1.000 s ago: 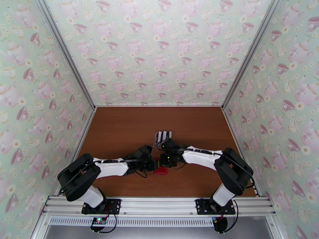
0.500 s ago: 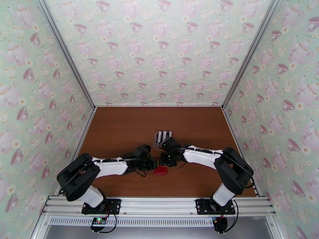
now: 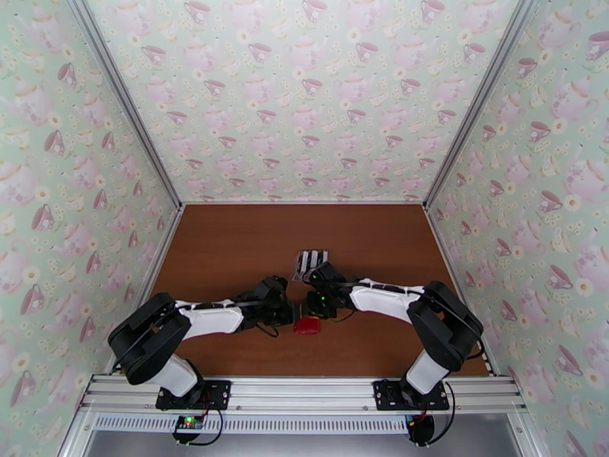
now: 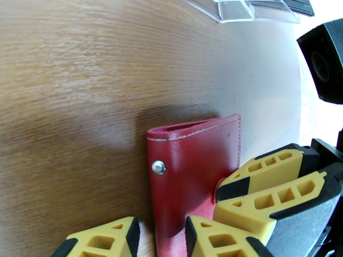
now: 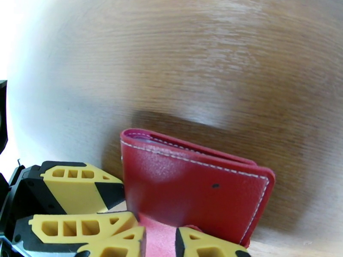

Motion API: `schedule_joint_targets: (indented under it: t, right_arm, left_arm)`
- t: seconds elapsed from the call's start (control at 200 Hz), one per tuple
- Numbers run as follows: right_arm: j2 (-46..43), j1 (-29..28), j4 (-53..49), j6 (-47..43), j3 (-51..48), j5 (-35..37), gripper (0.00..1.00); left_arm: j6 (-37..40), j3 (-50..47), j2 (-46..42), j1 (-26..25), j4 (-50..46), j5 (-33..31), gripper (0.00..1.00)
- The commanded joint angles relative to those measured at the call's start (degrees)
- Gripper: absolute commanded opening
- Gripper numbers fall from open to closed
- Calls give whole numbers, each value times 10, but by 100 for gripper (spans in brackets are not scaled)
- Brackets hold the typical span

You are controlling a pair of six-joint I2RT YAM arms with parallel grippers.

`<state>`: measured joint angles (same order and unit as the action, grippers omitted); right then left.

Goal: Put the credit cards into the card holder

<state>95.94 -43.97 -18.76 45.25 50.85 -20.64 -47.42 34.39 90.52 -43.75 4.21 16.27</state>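
Observation:
The red card holder (image 3: 307, 326) lies folded between both wrists near the table's front middle. In the left wrist view the card holder (image 4: 193, 168) shows its snap stud. It runs between my left gripper's (image 4: 160, 236) fingers, touching the right one, with a gap of table at the left one. The right gripper's fingers (image 4: 274, 185) press in from the right. My right gripper (image 5: 159, 247) straddles a pink-red flap of the card holder (image 5: 193, 189); the flap fills the gap. Credit cards (image 3: 310, 260) stand behind, black and white, in a clear stand.
The clear slotted stand (image 4: 240, 7) holding dark cards (image 4: 296, 1) sits just beyond the two wrists. Bare brown table (image 3: 243, 245) stretches to the back and both sides. Patterned walls close in the left, right and back.
Both wrists have shifted very slightly around the card holder, the left one edging back. The card holder stays in the same spot.

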Motion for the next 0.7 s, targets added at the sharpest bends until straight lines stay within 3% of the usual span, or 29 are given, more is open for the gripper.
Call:
schedule_joint_targets:
  t: [0.0,0.316,0.696]
  right_arm:
    - [35,-17,58,16,-20,3,30]
    - [-51,-17,63,22,-10,1,42]
    - [-109,12,-7,-22,-36,43,46]
  left_arm:
    - [24,-21,43,2,-93,-39,39]
    - [37,-8,21,9,-113,-39,39]
    - [56,6,-3,26,-150,-45,39]
